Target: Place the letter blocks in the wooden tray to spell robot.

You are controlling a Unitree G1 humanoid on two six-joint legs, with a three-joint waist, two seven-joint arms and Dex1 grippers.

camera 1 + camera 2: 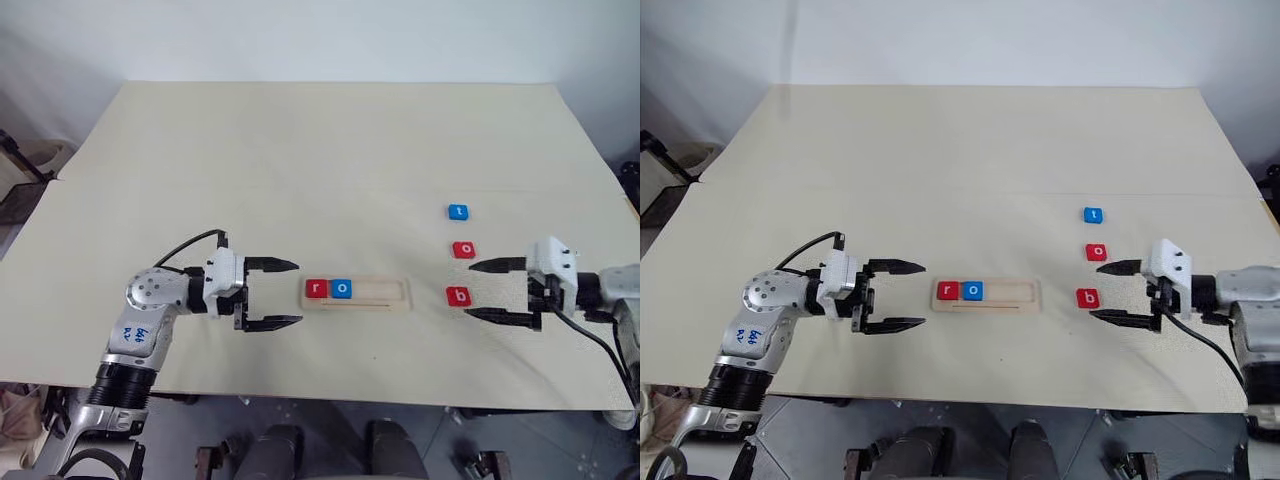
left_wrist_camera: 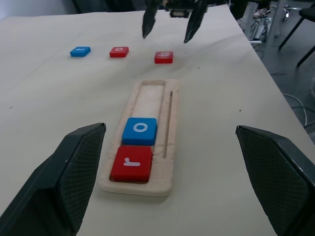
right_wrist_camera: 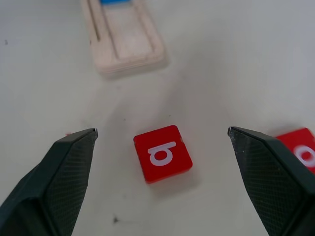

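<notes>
Two blocks seated in tray (image 1: 400, 294), three loose.
Red r (image 1: 316, 289) and blue o (image 1: 341, 288) at tray's left end; right gripper (image 1: 487, 291) spread apart around red b (image 1: 458, 296); left gripper (image 1: 282, 294) apart, empty.

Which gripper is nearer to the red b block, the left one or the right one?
Right. The right gripper is open just beside the red b block; the left gripper is open across the wooden tray from it.

light: bright, even | shadows: soft | right wrist view: tray blurred
</notes>
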